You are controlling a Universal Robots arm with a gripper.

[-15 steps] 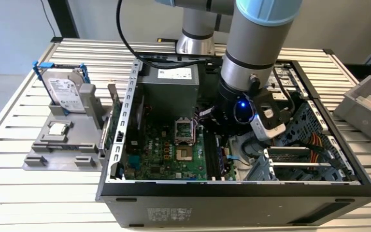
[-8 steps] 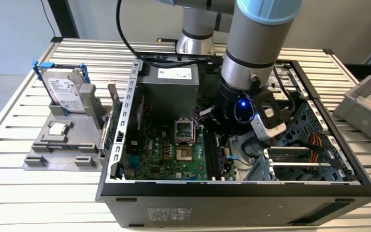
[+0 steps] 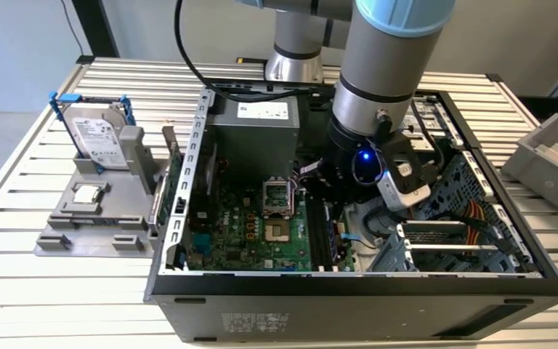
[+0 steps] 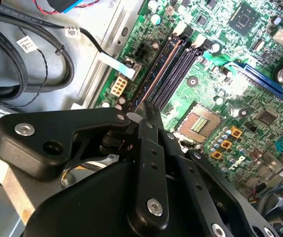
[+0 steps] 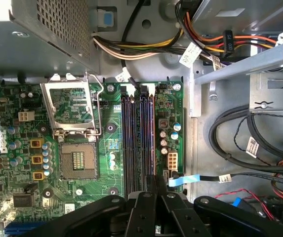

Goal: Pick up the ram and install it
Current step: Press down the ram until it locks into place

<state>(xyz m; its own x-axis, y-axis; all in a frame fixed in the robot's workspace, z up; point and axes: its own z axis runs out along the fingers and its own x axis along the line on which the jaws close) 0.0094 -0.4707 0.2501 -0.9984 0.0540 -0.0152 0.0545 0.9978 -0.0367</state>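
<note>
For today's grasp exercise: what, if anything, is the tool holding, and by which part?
The tool seems to grip the ram by the middle of its top edge, low over the motherboard; the contact itself is hidden.

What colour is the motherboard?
Green, clearest in the first wrist view: motherboard.

Honestly nothing here is readable. There's a white sticker on the power supply (image 3: 262, 110), a label on the hard drive (image 3: 96, 135) and another on the front of the case (image 3: 256, 321), plus little white tags on the cables (image 5: 252, 145) in both wrist views, but the print on all of them is too small to make out.
</note>
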